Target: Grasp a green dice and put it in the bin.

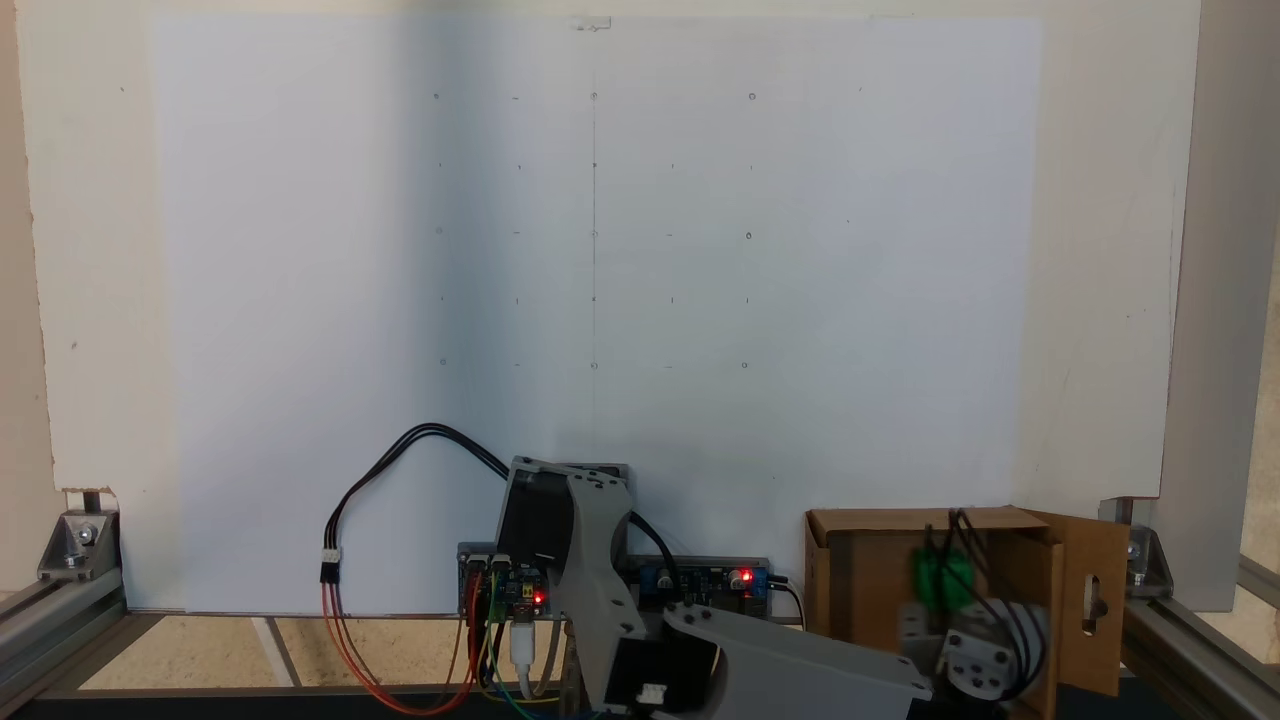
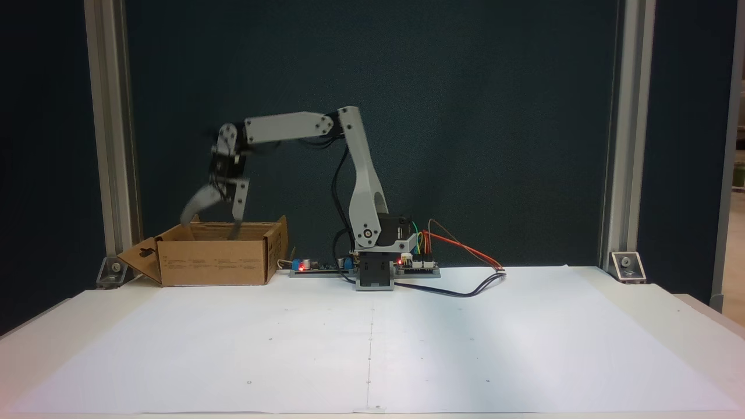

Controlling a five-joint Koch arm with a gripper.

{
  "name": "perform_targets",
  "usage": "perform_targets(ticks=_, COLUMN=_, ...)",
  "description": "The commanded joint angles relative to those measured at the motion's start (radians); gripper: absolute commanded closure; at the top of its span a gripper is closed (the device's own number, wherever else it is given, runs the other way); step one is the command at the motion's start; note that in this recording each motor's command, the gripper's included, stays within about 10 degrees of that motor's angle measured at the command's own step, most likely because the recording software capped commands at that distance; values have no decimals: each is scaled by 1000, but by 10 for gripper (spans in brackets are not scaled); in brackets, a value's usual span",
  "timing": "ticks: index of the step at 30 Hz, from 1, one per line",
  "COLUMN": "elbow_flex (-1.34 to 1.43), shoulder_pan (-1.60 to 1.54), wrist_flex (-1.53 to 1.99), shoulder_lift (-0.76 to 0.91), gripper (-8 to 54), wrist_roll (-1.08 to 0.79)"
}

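The small bright green dice (image 1: pixel 942 580) is seen in a fixed view as a blurred green patch inside the open top of the brown corrugated cardboard bin (image 1: pixel 865 580), just beyond the grey end effector (image 1: pixel 935 612), and whether it is touched by the fingers cannot be told through the blur. In the other fixed view the end effector (image 2: pixel 210 224) is seen with its two fingers spread apart over the bin (image 2: pixel 215 262), the tips at about the level of the rim, so it is judged to be open and the dice to be released or dropping into the box. The bin stands at the back of the desk (image 2: pixel 372 349), toward the left corner in that view, beside the arm's base and circuit boards (image 2: pixel 416 265). The release is best finished with the fingers kept wide and centred over the opening, away from the raised flap with the slot-shaped cutout (image 1: pixel 1092 600). The arm should then be lifted straight up, so that neither the cardboard walls nor the black cable at the wrist is caught and the light box is not dragged.
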Motion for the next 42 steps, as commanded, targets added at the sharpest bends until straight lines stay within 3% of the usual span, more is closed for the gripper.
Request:
perform_targets(ticks=1, elbow_flex=-126, shoulder_pan=-95, wrist_flex=-21, shoulder_lift=107, gripper=14, wrist_roll=165)
perform_targets(ticks=9, elbow_flex=-141, shoulder_pan=-650, wrist_flex=-126, shoulder_lift=296, gripper=14, wrist_roll=477)
perform_targets(ticks=14, elbow_flex=-78, shoulder_pan=-1009, wrist_flex=-138, shoulder_lift=322, gripper=14, wrist_roll=479)
perform_targets(ticks=26, elbow_flex=517, shoulder_pan=-1865, wrist_flex=-491, shoulder_lift=577, gripper=14, wrist_roll=479)
perform_targets(ticks=42, elbow_flex=1052, shoulder_pan=-1717, wrist_flex=-1202, shoulder_lift=922, gripper=3, wrist_roll=476)
